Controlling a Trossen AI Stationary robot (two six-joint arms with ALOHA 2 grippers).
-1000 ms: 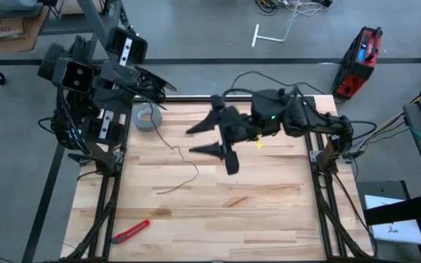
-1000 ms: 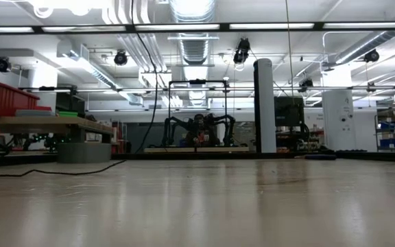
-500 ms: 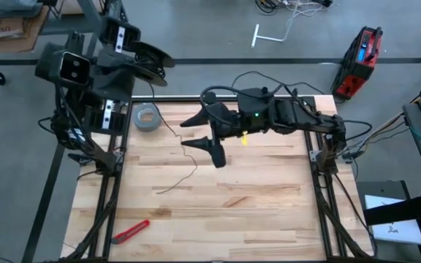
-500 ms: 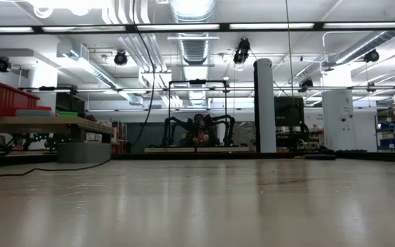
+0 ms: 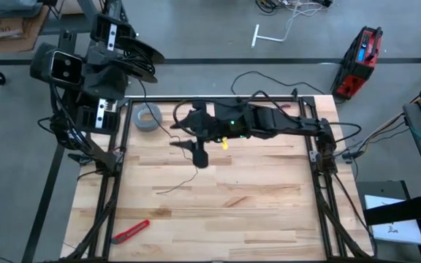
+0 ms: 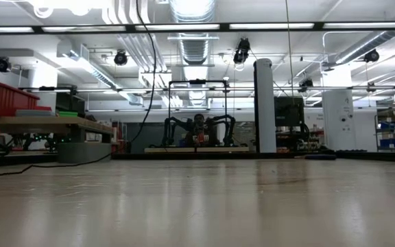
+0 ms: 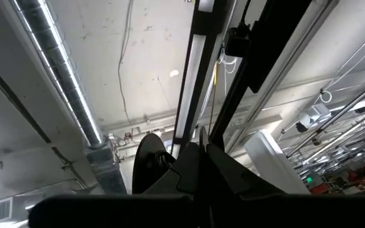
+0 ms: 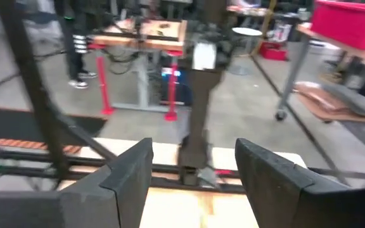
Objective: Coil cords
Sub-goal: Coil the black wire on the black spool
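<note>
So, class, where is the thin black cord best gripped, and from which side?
Probably the slack stretch of the cord lying flat on the table, from straight above, the open right tool straddling it crosswise: nothing crowds it there.

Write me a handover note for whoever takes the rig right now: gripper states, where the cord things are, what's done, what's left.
Right gripper: open, empty, over the far-left part of the wooden table, beside the cord.
Left gripper: raised beyond the table's far-left corner; it appears to hold the small black round reel, which shows in the left wrist view.
Thin black cord: runs from the left gripper down onto the table, loose end lying uncoiled mid-table.
Grey tape roll and red utility knife: on the table.
Done: reel lifted. Left: coil the cord.
</note>
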